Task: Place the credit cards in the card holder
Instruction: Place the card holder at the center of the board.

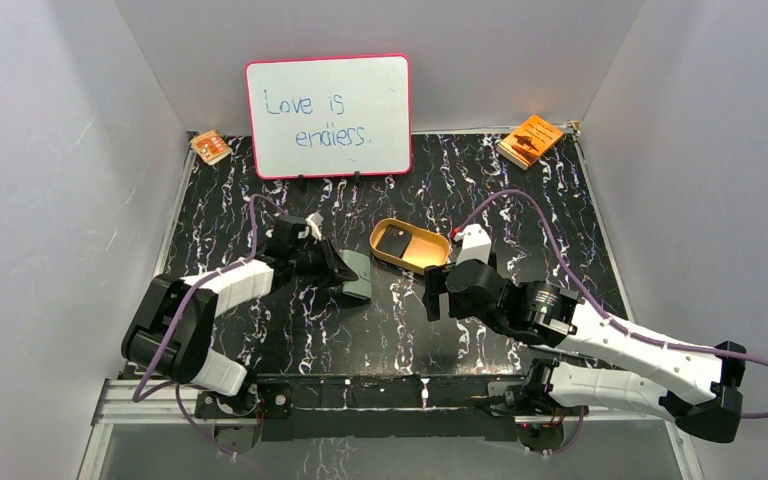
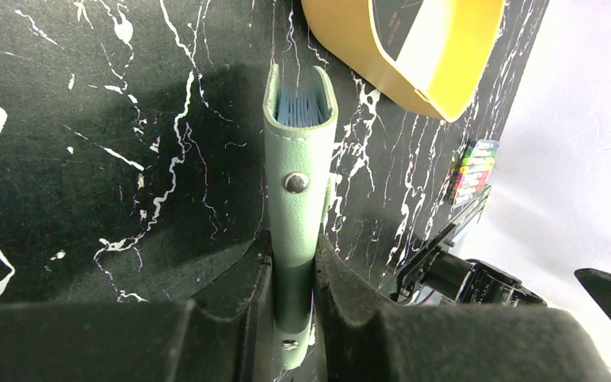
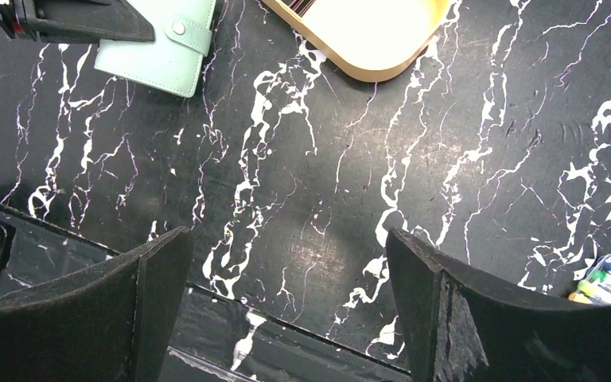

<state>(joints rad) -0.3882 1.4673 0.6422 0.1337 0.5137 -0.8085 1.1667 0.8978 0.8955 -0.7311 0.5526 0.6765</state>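
Left gripper [image 2: 293, 267] is clamping the green wallet [image 2: 298, 159] on edge mid-bench, probably steadying it for opening; right gripper [image 3: 286, 243] is hanging wide apart nearer the front edge; a dark card [image 1: 396, 241] is lying in the tray [image 2: 445, 79].

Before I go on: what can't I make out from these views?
- Count in the tray: top view is too small, showing one dark card; both wrist views crop the tray.
- Pockets of the wallet: left wrist sees it edge-on, so only the edges of the contents are seen.
- Lower end of the wallet: hidden between the left gripper fingers.
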